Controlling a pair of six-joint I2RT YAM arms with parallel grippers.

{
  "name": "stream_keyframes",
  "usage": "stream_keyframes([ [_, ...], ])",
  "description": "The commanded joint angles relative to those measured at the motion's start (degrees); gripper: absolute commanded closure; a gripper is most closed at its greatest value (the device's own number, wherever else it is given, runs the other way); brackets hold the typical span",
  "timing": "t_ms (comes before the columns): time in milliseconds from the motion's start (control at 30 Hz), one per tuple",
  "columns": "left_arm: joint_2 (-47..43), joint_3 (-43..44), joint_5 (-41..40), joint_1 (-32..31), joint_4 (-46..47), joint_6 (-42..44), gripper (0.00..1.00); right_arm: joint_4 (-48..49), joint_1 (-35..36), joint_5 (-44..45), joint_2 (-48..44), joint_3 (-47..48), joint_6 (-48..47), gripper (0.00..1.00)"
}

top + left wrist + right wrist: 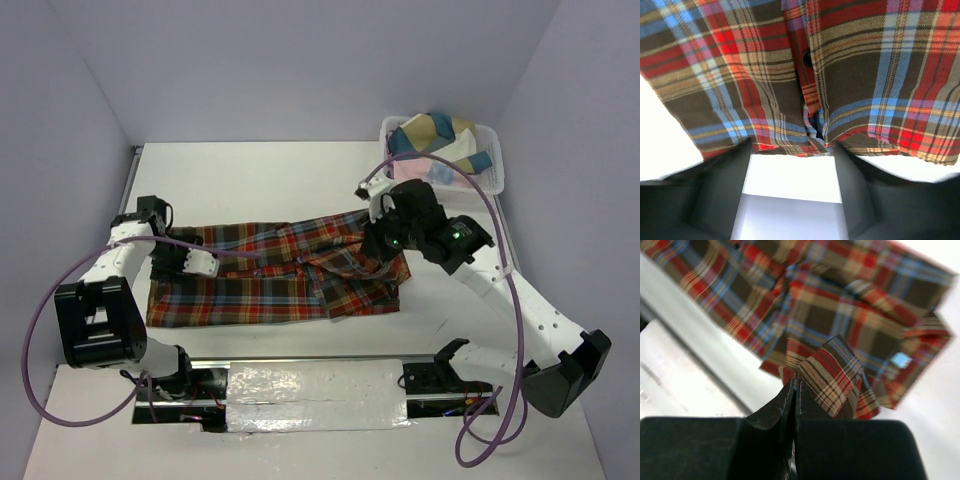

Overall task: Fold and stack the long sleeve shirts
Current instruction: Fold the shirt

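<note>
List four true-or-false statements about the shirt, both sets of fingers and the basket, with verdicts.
1. The right fingers pinch a fold of the plaid shirt. True.
2. The left fingers clamp the shirt. False: they stand apart with nothing between them.
3. The shirt lies in the white basket. False: it lies on the table; the basket holds other cloth.
4. The basket sits at the table's far right corner. True.

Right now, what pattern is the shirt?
The shirt is red-orange, brown and blue plaid, clearest in the left wrist view.
</note>
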Motion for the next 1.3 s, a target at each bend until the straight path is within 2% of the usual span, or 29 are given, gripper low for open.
stream_keyframes([
  [0, -0.5, 1.15, 3.54, -0.26, -0.06, -1.77, 0.17, 3.09, 3.47, -6.81, 0.79, -2.78, 1.53, 0.97],
  [33, -0.32, 2.47, 5.12, -0.18, 0.2, -3.88, 0.15, 3.63, 4.53, -5.94, 1.23, -4.0, 2.14, 0.98],
  [67, 0.46, 6.48, 9.57, -0.26, 0.55, -9.73, 0.01, 5.03, 6.02, -5.41, 2.1, -4.54, 4.15, 0.99],
  [167, 2.22, 15.19, 17.41, -1.66, -0.75, -19.25, 0.01, 7.84, 6.47, -2.79, 3.77, -6.39, 8.37, 1.0],
  [200, 3.01, 20.97, 23.44, -2.45, -2.15, -26.24, 0.01, 10.03, 6.47, -1.99, 4.74, -6.82, 11.35, 1.0],
  [267, 3.11, 25.14, 29.1, -6.12, -1.38, -36.19, 0.01, 13.98, 6.47, 3.43, 5.36, -8.14, 15.31, 1.0],
  [300, 2.58, 26.55, 33.39, -7.89, 1.76, -47.38, 0.01, 15.57, 6.47, 5.65, 5.71, -8.76, 19.68, 1.0],
  [367, 1.97, 25.87, 36.24, -13.84, 4.85, -60.16, 0.02, 20.74, 6.47, 8.73, 6.06, -11.21, 22.79, 0.98],
  [400, 1.53, 24.03, 37.21, -15.54, 8.26, -63.2, 0.04, 23.38, 7.17, 7.44, 6.15, -12.27, 23.15, 0.86],
  [467, 1.44, 21.57, 39.76, -17.92, 12.49, -68.83, 0.06, 29.18, 10.32, 4.54, 6.5, -15.43, 17.82, 0.76],
  [500, 1.35, 18.94, 40.37, -18.02, 14.95, -73.9, 0.08, 29.04, 13.04, 6.01, 7.9, -15.79, 15.1, 0.68],
  [567, 1.17, 16.82, 39.24, -18.45, 20.06, -76.49, 0.1, 24.42, 19.72, 7.16, 10.36, -14.74, 8.06, 0.57],
  [600, 1.26, 15.85, 38.37, -18.72, 20.5, -76.06, 0.1, 22.12, 21.05, 8.38, 12.63, -12.82, 6.82, 0.47],
  [667, 1.52, 15.49, 37.22, -19.51, 19.64, -73.79, 0.11, 17.98, 21.94, 8.22, 12.66, -11.32, 3.39, 0.4],
  [767, 1.44, 14.7, 36.43, -21.17, 18.84, -72.2, 0.11, 16.91, 21.85, 7.25, 9.33, -8.68, -0.48, 0.23],
  [800, 1.35, 14.44, 35.99, -21.79, 18.75, -71.67, 0.11, 16.82, 21.77, 6.73, 8.45, -7.11, -0.57, 0.14],
  [867, 0.91, 13.56, 34.76, -23.64, 18.49, -70.53, 0.12, 17.6, 21.24, 6.64, 6.0, -6.39, 0.39, 0.07],
  [933, 0.56, 13.03, 34.05, -25.39, 18.05, -70.09, 0.13, 19.7, 18.44, 3.15, 4.31, -8.49, 2.85, 0.07],
  [967, 0.3, 12.33, 33.7, -26.1, 17.18, -69.65, 0.15, 20.33, 13.38, -0.01, 3.7, -9.72, 4.85, 0.32],
  [1000, 0.21, 11.89, 33.09, -26.89, 16.65, -69.12, 0.16, 20.94, 10.02, -3.26, 4.21, -12.6, 6.7, 0.54],
  [1067, -0.32, 10.66, 32.65, -28.73, 15.77, -67.81, 0.18, 20.0, 3.09, -7.84, 8.58, -14.12, 7.6, 0.9],
  [1100, -0.58, 10.31, 32.3, -29.17, 15.85, -67.8, 0.18, 19.03, 2.18, -8.04, 10.88, -13.78, 6.64, 0.9],
  [1133, -0.67, 10.04, 32.12, -29.61, 16.02, -68.41, 0.18, 17.97, 1.82, -7.26, 13.07, -13.16, 6.11, 0.86],
  [1167, -0.85, 9.69, 32.03, -29.71, 16.37, -68.85, 0.18, 16.66, 1.9, -5.6, 17.19, -12.63, 5.84, 0.7],
  [1267, -1.29, 9.25, 31.15, -29.71, 17.26, -69.73, 0.18, 15.24, 1.64, -6.19, 23.53, -9.04, 7.07, 0.53],
])
